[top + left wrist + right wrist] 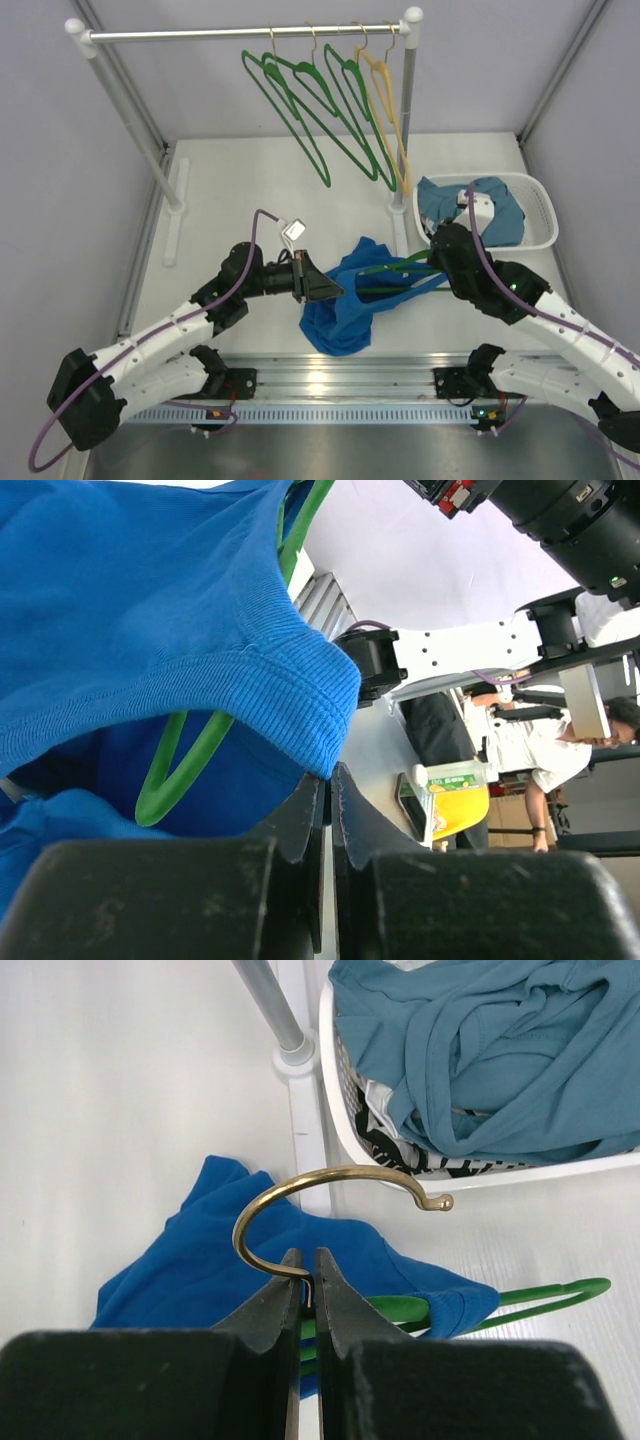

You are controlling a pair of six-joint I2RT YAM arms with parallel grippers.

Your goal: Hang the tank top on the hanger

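The royal-blue tank top lies bunched at the table's middle front, with a green hanger threaded into it. My left gripper is shut on the top's ribbed edge; a green hanger arm shows under the fabric. My right gripper is shut on the hanger at the base of its brass hook. In the right wrist view the tank top drapes over the green hanger bar.
A rail at the back holds several green hangers and a yellow one. A white basket at the right holds a teal-blue garment. The rack's right post stands beside the basket.
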